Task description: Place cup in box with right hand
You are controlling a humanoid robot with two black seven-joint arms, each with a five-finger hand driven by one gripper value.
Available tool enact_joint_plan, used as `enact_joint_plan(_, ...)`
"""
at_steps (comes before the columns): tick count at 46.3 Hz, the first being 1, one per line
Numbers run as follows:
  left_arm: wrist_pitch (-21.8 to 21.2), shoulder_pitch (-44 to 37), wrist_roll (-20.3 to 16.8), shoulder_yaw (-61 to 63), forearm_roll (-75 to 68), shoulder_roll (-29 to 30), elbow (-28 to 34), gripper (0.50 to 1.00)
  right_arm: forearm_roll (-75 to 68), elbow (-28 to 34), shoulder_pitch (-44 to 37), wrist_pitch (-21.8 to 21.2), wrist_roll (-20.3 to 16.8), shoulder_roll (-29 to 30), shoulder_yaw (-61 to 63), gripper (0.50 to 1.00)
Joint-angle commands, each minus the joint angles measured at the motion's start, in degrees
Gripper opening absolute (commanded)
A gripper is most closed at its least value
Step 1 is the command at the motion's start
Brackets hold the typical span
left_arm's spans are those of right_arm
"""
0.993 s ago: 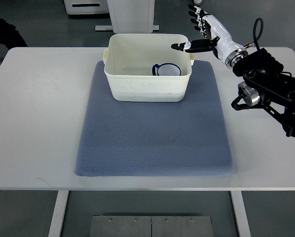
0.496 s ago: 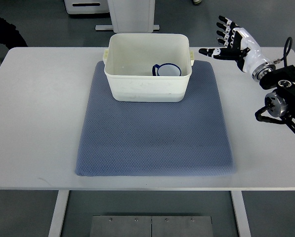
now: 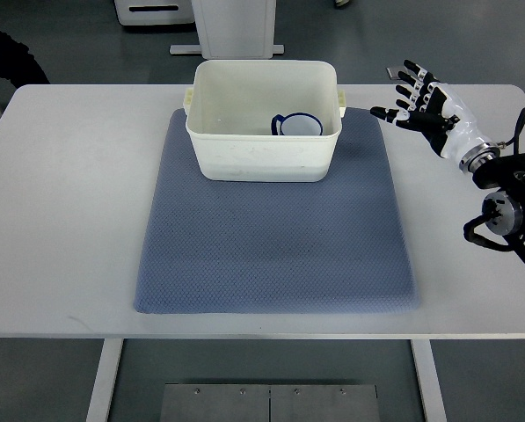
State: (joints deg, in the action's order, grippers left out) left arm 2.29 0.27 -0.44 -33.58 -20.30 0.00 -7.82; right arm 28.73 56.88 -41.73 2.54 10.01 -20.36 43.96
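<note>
A white cup with a dark blue rim and handle (image 3: 295,126) lies inside the cream plastic box (image 3: 264,156), near its right front corner. The box stands at the far end of a blue-grey mat (image 3: 275,237). My right hand (image 3: 419,105) hovers over the table to the right of the box, clear of it, fingers spread and holding nothing. Its black forearm (image 3: 508,211) comes in from the right edge. The left arm does not show.
The white table (image 3: 60,220) carries the mat and box. Beyond its far edge stand a white pedestal base (image 3: 234,26) and a white unit (image 3: 152,10) on the grey floor. A dark object (image 3: 7,53) shows at the far left.
My right hand has drawn back from above the box's right rim, moving right and toward me. The cup stays in the box.
</note>
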Motion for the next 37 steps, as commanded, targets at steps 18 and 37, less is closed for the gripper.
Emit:
enact_joint_plan(18, 0.00, -0.01, 0.00, 0.01, 0.00, 0.00, 0.00, 1.000, -0.78, -0.19, 4.90, 0.80, 2.21, 1.73, 1.40, 1.000)
enact_joint_plan(37, 0.00, -0.01, 0.00, 0.01, 0.00, 0.00, 0.00, 1.000, -3.50, -0.45, 7.01, 0.80, 5.82, 3.14, 0.87, 1.000)
